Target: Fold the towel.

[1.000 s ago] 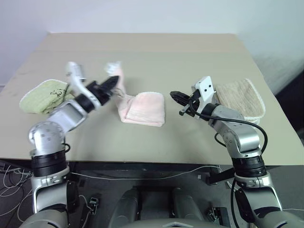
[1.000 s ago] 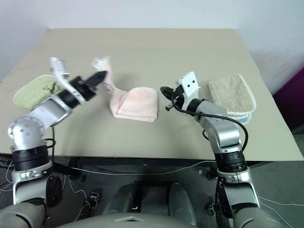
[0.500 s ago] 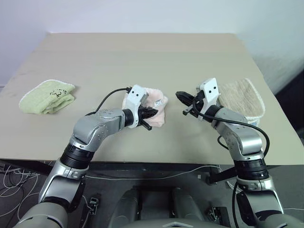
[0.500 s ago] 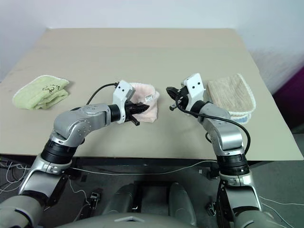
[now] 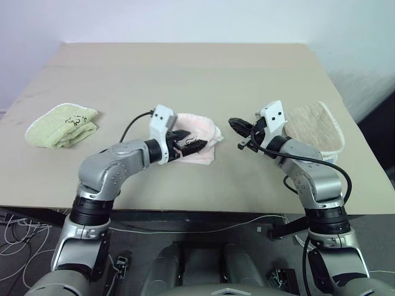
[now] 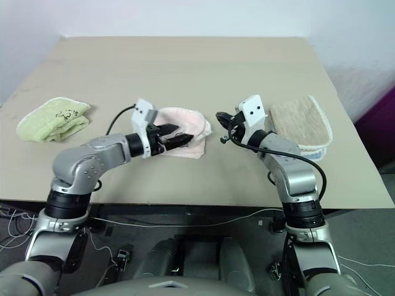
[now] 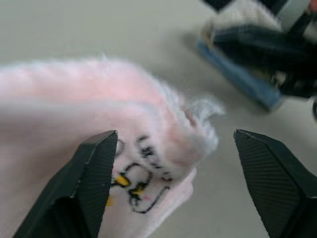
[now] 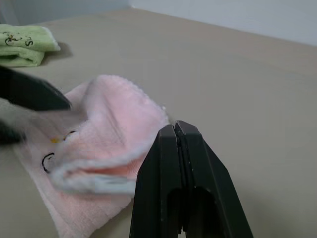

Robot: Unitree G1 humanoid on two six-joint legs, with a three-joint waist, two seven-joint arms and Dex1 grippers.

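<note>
Both tools are seen low over the beige tabletop. With its two black fingers spread apart, the left tool is held at the near left side of the pale pink terry towel, whose small dark logo print is seen between the fingers in the left wrist view; nothing is gripped. The folded pink towel is found near the middle of the tabletop, between the two tools. The right tool is held just right of the towel, apart from it, its fingers pressed together on nothing. A light green folded towel lies well apart at the left, and a beige folded towel at the right.
</note>
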